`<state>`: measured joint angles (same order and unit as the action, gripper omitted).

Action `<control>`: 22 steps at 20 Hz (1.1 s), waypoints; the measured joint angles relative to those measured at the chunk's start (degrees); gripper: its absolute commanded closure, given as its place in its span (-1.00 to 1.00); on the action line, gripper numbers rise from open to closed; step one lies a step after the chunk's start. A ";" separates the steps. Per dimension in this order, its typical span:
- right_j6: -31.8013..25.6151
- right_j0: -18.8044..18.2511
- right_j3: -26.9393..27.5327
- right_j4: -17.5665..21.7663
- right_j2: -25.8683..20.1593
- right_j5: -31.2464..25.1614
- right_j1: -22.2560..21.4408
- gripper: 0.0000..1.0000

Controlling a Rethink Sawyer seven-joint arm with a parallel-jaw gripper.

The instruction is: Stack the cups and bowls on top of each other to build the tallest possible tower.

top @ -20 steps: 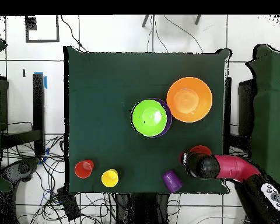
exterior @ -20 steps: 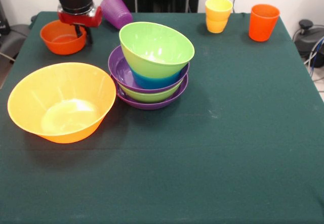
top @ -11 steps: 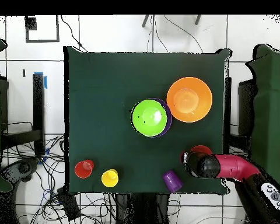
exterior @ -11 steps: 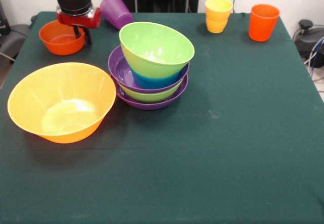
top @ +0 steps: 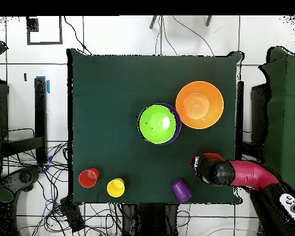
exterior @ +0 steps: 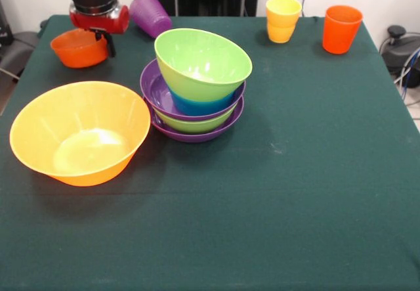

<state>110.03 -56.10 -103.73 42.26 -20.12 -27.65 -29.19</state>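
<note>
Now tool (exterior: pixel 104 39) higher, red-orange bowl (exterior: pixel 77 48) tilted.

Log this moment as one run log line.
gripper: at small red-orange bowl, grip state unclear | tower: tilted green bowl on top | large yellow-orange bowl: unstacked | cups: unstacked

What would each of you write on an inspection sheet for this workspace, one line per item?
Surface: table under a dark green cloth.
Job's things: tower of nested purple, green and blue bowls, its top green bowl tilted; large yellow-orange bowl beside it; small red-orange bowl; purple cup on its side; yellow cup and orange-red cup upright.
Clutter: nothing seen.
Grippers: tool at the small red-orange bowl's rim; opening unclear.
Cables: tangled on the floor.
Surroundings: tiled floor.
</note>
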 measured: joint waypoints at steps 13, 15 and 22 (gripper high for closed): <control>0.00 0.94 -4.20 -10.10 -6.39 -1.61 -9.55 1.00; 0.00 1.38 -4.85 -11.38 -6.83 -2.26 -11.10 1.00; 0.00 2.88 -6.10 -14.62 -8.03 -6.10 -14.95 1.00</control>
<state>110.03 -53.22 -109.84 27.64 -28.15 -33.75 -44.14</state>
